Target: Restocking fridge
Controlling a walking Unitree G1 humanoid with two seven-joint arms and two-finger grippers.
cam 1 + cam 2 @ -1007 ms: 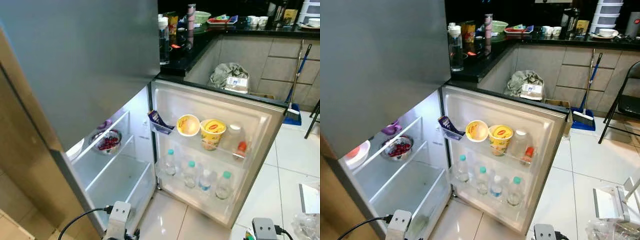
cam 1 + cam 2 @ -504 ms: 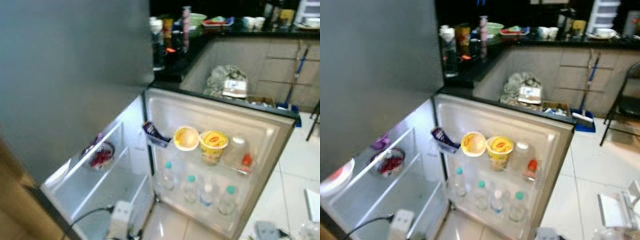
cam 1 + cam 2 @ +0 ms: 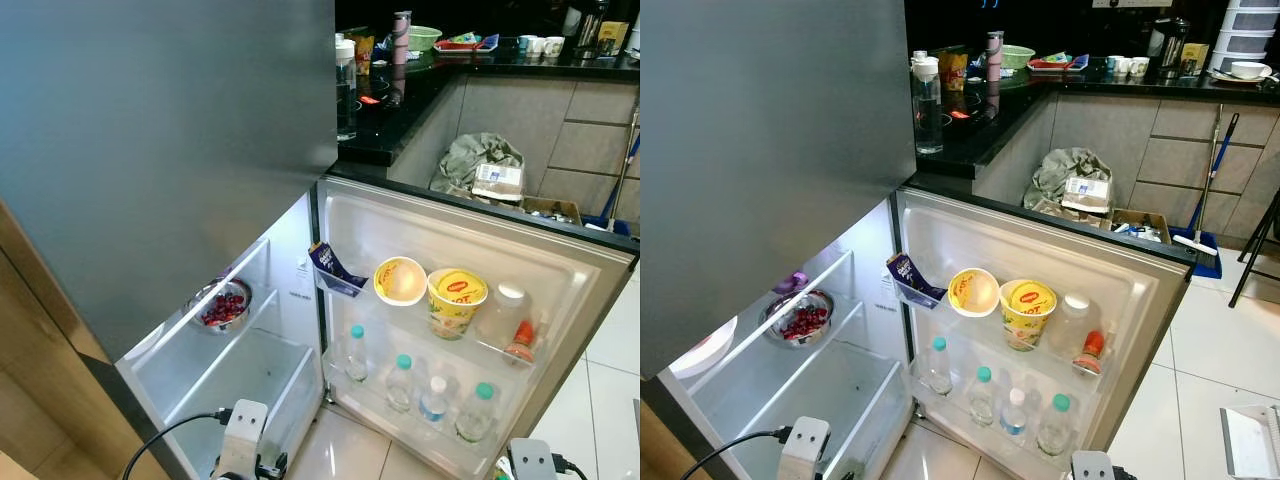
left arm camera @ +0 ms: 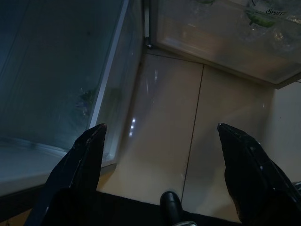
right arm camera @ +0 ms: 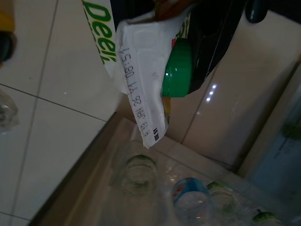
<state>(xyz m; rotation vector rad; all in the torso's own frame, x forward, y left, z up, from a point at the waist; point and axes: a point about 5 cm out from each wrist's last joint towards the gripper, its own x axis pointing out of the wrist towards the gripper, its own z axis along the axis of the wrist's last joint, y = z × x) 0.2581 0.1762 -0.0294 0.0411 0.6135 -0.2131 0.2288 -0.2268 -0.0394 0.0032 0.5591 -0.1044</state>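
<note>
Fridge door (image 3: pixel 1140 290) stands wide open in front of the robot, and its lower rack (image 3: pixel 990 425) carries four water bottles (image 3: pixel 1012 410) standing upright in one row. The right hand (image 5: pixel 202 52) is clamped on a juice carton with a green cap (image 5: pixel 178 68), and in the right wrist view this carton hangs just above the door rack, its cap pointing sideways. So the coming move, I judge, is a short lowering into a free gap of that rack, and the right arm is clearly the nearer one. The standing bottles could be knocked if the gap is narrow. The left hand (image 4: pixel 160 174) hangs low with its fingers (image 4: pixel 82 160) wide apart, holding nothing, over the floor tiles (image 4: pixel 164 122) beside the fridge drawer (image 3: pixel 810 385). Above, the upper door shelf holds two yellow tubs (image 3: pixel 1027 305) and a blue packet (image 3: pixel 908 275); a bowl of red fruit (image 3: pixel 802 318) sits on an inner shelf. The dark bench (image 3: pixel 970 125) lies behind, well apart.
</note>
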